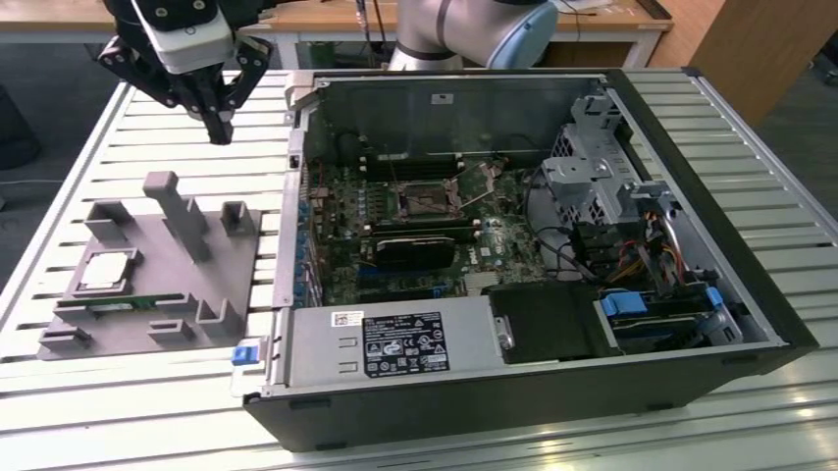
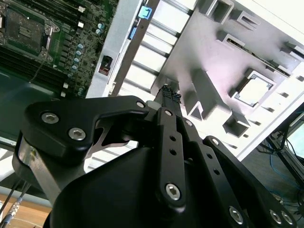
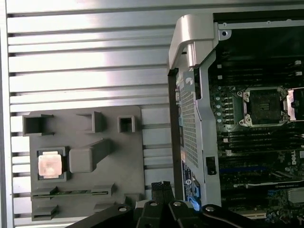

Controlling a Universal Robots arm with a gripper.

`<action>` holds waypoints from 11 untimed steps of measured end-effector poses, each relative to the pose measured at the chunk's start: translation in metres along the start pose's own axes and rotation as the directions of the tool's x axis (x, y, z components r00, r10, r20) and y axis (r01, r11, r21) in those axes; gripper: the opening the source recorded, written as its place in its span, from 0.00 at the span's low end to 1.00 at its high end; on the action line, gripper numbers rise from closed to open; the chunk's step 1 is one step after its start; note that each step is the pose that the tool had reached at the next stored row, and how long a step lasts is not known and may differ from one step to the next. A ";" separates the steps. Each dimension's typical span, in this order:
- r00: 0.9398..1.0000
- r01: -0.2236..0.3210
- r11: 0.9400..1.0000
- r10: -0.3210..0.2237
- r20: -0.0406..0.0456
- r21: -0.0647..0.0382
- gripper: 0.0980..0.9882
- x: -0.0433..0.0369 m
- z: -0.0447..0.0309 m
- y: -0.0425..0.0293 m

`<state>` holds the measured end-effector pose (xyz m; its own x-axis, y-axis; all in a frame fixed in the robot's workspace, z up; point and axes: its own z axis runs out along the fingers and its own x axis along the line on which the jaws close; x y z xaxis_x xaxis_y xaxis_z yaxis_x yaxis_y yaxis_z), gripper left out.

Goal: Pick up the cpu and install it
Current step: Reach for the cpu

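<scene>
In the exterior view, the black pincer (image 1: 219, 130) is seen in the upper left of the frame, held above the slatted desk (image 1: 78, 186) with its fingers drawn together to a single tip and nothing between them. Below it, toward the exterior view's left, a grey tray (image 1: 242, 265) lies on the desk, and the cpu (image 1: 108, 272) is seated flat in a square recess of that tray, well apart from the pincer. It appears as a small square chip with a pale, shiny silver-grey top. A thin green memory stick (image 1: 125, 306) is laid in a slot just beside it. To the exterior view's right, an open computer case (image 1: 524, 392) is placed, and the dark metal-framed socket (image 1: 426, 201) is visible on the motherboard inside. In the second wrist view, the closed fingertips of the pincer (image 2: 170, 94) are shown over the edge of the tray (image 2: 209, 52), with the cpu (image 2: 254, 91) seen beyond as a bright, reflective square in its recess, untouched; the socket (image 2: 21, 28) is seen on the green board. In the first wrist view, the pincer (image 3: 161, 186) is shown shut and empty between the tray (image 3: 128, 161) and the case wall, while the cpu (image 3: 50, 165) rests in the tray, its top washed pale with a faint pinkish glare, and the socket (image 3: 263, 105) stands open inside the case.
</scene>
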<state>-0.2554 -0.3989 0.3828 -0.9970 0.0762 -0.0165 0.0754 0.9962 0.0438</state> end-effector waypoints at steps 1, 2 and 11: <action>1.000 0.000 1.000 0.000 0.000 0.000 0.01 0.0006 0.0001 -0.0001; 1.000 0.000 1.000 0.000 0.000 0.000 0.01 0.0012 0.0001 -0.0001; 1.000 0.000 1.000 0.000 0.000 0.000 0.01 0.0072 0.0004 -0.0006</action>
<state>-0.2626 -0.3989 0.3823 -0.9970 0.0762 -0.0163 0.0755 0.9962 0.0437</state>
